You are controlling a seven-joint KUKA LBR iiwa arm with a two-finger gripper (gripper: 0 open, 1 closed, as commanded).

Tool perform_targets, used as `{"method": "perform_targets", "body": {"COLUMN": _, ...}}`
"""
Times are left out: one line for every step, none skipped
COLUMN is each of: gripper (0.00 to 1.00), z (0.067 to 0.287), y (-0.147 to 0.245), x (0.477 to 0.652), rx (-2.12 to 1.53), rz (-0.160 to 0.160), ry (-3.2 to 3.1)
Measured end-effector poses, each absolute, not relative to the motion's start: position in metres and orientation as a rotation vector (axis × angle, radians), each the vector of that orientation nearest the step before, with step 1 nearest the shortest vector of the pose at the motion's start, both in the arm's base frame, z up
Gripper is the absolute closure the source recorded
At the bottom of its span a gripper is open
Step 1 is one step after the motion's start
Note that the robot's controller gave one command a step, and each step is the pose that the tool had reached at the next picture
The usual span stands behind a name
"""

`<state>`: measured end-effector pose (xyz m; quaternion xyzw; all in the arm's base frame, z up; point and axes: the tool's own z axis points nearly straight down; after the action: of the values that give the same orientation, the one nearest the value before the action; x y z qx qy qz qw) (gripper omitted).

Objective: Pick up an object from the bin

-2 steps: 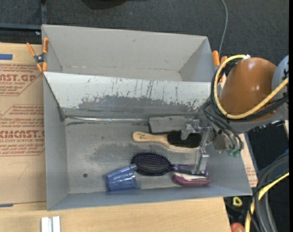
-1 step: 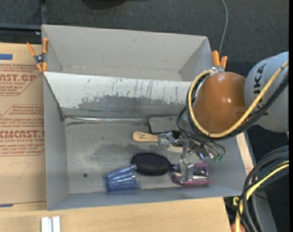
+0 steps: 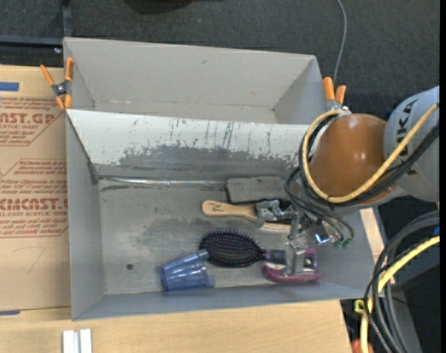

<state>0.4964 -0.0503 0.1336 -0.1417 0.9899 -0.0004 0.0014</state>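
Note:
My gripper (image 3: 300, 254) hangs low at the bin's front right, under the arm's orange dome. It is right over the purple handle of a black hairbrush (image 3: 234, 248), whose bristled head lies to the gripper's left. The handle's curved end shows just below the gripper. A brush with a pale wooden handle (image 3: 230, 209) lies just behind, its metal end close to the gripper's upper left. A blue translucent cup (image 3: 186, 273) lies on its side, touching the hairbrush head on the left.
A flat grey block (image 3: 253, 189) rests near the back wall, behind the wooden-handled brush. The bin's right wall is close beside the gripper. The arm and its cables cover the bin's right corner.

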Motion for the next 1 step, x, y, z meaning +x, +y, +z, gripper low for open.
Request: {"method": "perform_targets", "body": {"gripper": 0.00, "z": 0.0784, "y": 0.0216, "x": 0.5243, "rx": -0.470, "rz": 0.008, "ry": 3.103}}
